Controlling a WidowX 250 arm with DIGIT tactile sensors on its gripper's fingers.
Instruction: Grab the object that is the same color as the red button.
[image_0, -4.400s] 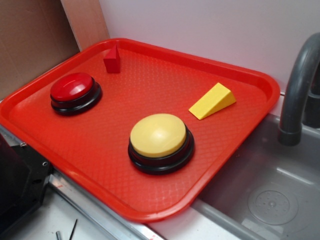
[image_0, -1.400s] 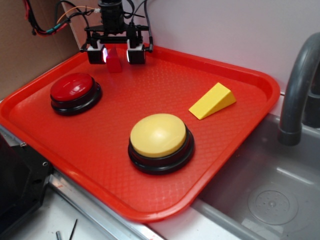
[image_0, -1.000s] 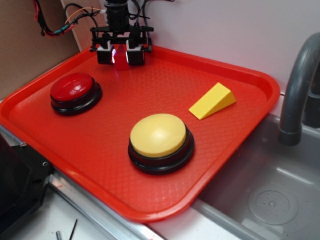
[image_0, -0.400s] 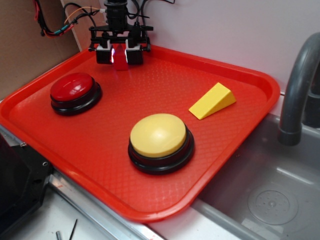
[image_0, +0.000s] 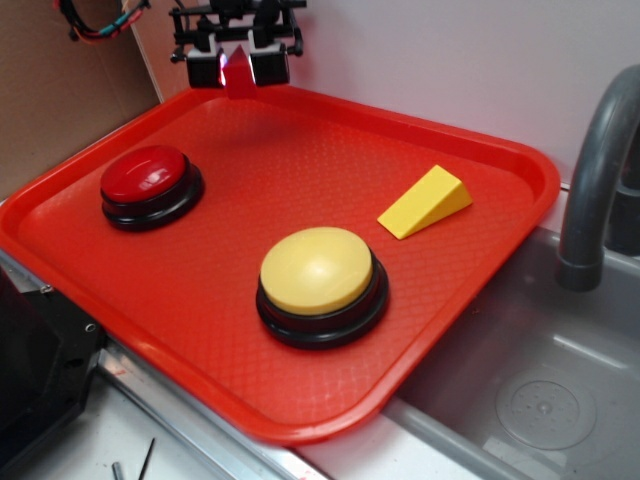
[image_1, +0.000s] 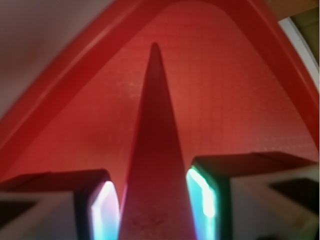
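Where the gripper (image_0: 237, 68) hangs, its fingers pinch the red wedge (image_0: 238, 74).

The top edge of the exterior view cuts off the gripper (image_0: 237, 62) above its fingers (image_0: 204, 66). In the wrist view the red wedge (image_1: 156, 165) is blurred, its base cut by the bottom edge

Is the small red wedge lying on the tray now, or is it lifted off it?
Lifted. The hand is shut on the red wedge, which hangs above the tray's far corner, clear of the tray floor.
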